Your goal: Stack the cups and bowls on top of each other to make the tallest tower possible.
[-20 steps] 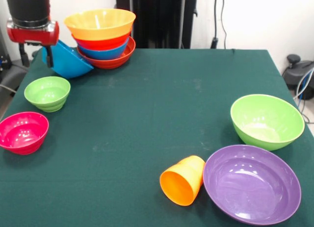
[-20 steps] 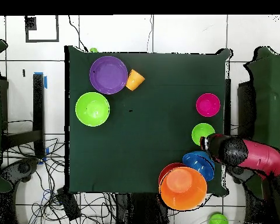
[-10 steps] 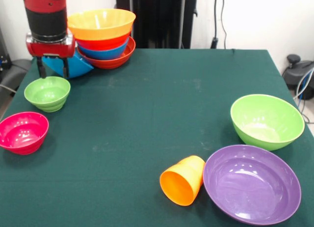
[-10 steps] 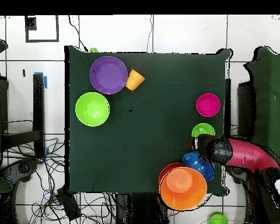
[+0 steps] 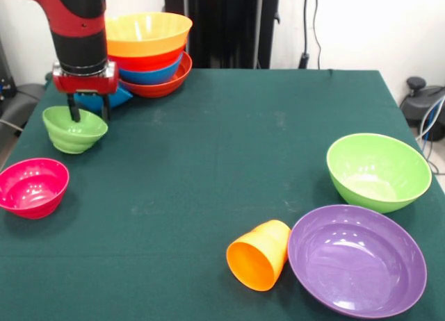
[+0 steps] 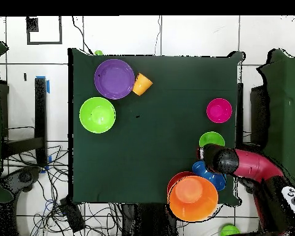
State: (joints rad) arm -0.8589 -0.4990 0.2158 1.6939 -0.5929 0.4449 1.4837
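My fingers hang spread, one prong dipping inside the small green plastic bowl at its far rim, the other just outside that rim on the right, so the rim sits between them; I cannot tell whether either prong touches it. That bowl looks tipped, its opening turned away toward the far side. My red and black arm comes straight down over it at the far left of the dark green surface; from overhead my arm covers part of the same green bowl.

Just behind my fingers lies a blue plastic bowl, mostly hidden by my wrist, resting against the tower: a red-orange bowl at the bottom, blue, red-orange, then a wide orange bowl on top, at the far left corner.

Nearer along the left edge sits the small magenta plastic bowl, upright and apart from the green one.

Well across the surface, at the near right, the small orange tapered plastic tumbler lies on its side, just beside the large purple plastic bowl. Behind the purple bowl stands a larger green plastic bowl.
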